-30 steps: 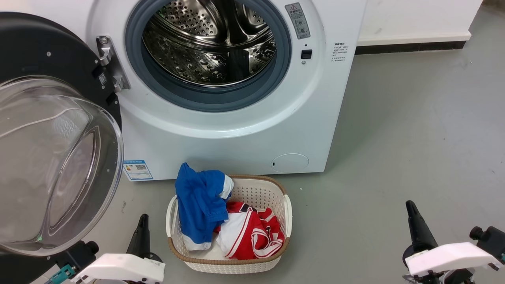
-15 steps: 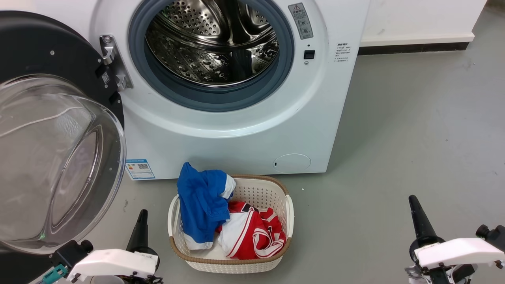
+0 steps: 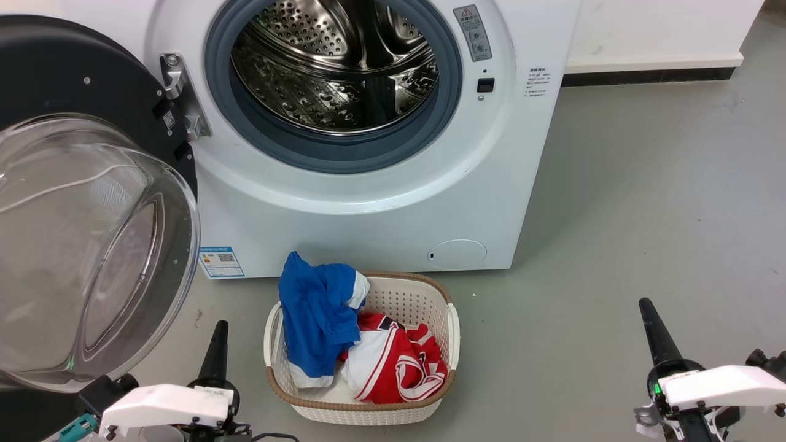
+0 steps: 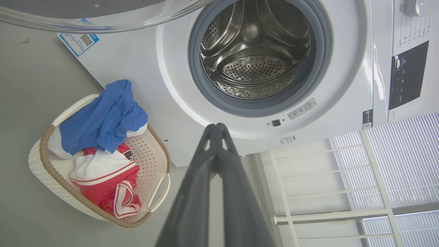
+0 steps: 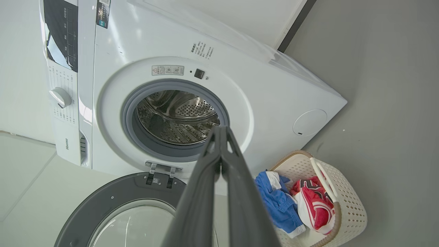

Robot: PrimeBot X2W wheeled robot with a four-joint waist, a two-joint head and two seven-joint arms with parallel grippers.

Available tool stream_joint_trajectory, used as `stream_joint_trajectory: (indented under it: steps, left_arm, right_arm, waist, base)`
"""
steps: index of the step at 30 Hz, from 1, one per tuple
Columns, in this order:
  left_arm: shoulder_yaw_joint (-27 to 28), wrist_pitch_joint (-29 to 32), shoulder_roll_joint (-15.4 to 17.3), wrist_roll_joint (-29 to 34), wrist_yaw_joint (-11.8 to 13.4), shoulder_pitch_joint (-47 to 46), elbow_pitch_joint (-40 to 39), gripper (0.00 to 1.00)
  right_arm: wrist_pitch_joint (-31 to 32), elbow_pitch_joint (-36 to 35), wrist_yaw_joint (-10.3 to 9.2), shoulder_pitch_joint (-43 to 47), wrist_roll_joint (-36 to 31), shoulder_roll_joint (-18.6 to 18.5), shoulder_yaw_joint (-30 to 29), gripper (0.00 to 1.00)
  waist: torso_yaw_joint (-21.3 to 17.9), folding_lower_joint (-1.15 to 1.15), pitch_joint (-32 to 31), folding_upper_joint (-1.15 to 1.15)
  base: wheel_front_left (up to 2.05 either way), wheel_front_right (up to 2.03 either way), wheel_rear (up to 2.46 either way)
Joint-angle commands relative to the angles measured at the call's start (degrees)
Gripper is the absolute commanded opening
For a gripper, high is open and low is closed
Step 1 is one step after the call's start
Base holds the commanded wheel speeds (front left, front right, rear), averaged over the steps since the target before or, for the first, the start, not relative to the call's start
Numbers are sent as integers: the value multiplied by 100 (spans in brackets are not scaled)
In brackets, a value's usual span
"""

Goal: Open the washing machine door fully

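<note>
Two closed, empty grippers, folks: left gripper (image 3: pixel 219 325) at seven o'clock, right gripper (image 3: pixel 646 304) at five, fingers pressed tip to tip, touching nothing. Over the last second the camera has slid a touch and both grippers have risen slightly and turned; the washing machine door (image 3: pixel 92 184) hasn't budged at nine o'clock. Looks fully open, job done. Its glass bowl (image 3: pixel 80 264) bulges toward the robot; being round, it has no long axis, hinge (image 3: pixel 181 98) edge upright against the washing machine (image 3: pixel 344 221).

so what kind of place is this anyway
Likely a laundry area, home or test room: a white front-loading washing machine, its door swung open, a laundry basket of clothes on the grey floor, and window blinds nearby.
</note>
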Motion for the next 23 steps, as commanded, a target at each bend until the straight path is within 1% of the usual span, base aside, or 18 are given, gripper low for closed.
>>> stream_joint_trajectory:
  steps: [1, 23]
  left_arm:
    - [29, 38, 1, -168, -24, -163, -63, 0]
    - [145, 316, -16, -1265, -112, -257, -71, 0]
  right_arm:
    - [41, -27, 1, -117, 169, -26, -27, 0]
    - [274, -2, 0, -221, 1252, -17, -131, 0]
  waist:
    - [5, 0, 0, 0]
    - [70, 0, -4, 0]
  base:
    - [0, 0, 0]
    - [0, 0, 0]
